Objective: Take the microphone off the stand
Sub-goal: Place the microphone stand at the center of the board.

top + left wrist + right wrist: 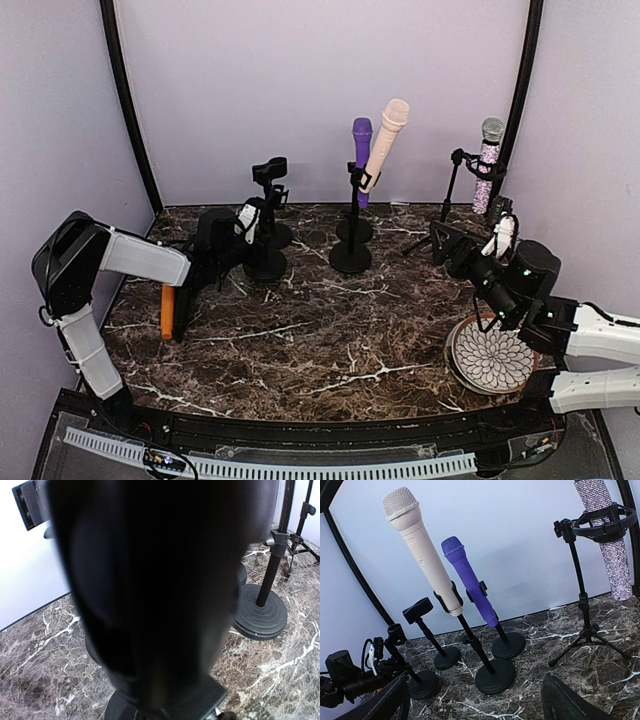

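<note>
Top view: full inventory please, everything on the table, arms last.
black round-base stands: 4, black, two loaded at back centre, two empty left of centre
black tripod stand: 1, black, back right
cream plastic microphone: 1, cream, clipped in a round-base stand
purple plastic microphone: 1, purple, in the stand just left of it
rhinestone-covered microphone: 1, sparkly silver-pink, in the tripod stand
orange bar-shaped object: 1, orange, lying at left, identity unclear
round patterned plate: 1, white with dark pattern, front right
dark marble tabletop: 1, brown-black with white veins, under everything
left gripper: 1, black, shut, by the empty stands
right gripper: 1, black, open and empty, near the tripod stand
</note>
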`<state>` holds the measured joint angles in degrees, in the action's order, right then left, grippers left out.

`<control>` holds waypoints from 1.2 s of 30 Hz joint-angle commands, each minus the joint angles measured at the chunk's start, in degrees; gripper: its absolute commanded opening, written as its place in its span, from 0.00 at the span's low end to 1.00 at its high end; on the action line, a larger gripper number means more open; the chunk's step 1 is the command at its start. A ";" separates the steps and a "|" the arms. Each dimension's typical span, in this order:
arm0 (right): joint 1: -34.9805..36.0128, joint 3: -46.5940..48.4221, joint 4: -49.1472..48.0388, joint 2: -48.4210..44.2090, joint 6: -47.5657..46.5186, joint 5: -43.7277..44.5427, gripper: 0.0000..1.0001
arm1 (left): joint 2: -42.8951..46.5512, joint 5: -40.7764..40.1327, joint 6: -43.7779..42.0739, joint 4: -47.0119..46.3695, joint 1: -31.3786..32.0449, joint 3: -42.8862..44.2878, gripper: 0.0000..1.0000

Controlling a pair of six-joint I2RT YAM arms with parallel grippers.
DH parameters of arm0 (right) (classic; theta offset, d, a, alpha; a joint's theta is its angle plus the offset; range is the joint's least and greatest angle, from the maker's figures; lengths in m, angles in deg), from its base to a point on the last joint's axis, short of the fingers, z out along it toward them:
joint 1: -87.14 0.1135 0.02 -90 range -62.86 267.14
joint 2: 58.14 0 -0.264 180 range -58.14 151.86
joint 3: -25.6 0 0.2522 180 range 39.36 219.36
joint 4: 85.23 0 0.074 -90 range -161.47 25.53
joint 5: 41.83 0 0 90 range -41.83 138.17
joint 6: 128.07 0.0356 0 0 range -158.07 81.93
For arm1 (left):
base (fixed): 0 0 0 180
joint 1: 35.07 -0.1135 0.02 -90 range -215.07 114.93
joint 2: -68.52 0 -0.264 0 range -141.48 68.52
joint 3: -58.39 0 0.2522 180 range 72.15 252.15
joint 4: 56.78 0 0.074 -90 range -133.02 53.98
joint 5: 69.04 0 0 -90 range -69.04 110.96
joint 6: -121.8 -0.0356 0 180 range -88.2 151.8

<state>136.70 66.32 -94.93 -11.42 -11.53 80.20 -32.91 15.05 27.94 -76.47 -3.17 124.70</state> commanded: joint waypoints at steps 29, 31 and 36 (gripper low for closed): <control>-1.49 1.11 0.96 -0.90 -2.58 3.26 0.92 | -11.73 4.36 5.74 -7.33 -5.97 9.80 0.12; -1.48 1.14 0.88 -0.78 -2.58 3.24 0.92 | -11.01 4.67 5.59 -7.47 -5.97 8.98 0.23; -1.53 1.32 1.16 -0.72 -2.36 3.21 0.92 | -7.07 4.62 5.14 -8.90 -5.97 5.43 0.70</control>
<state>135.74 65.75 -93.22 -12.10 -13.56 82.58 -45.17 19.84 33.80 -81.65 -8.64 132.64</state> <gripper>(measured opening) 0.921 0.623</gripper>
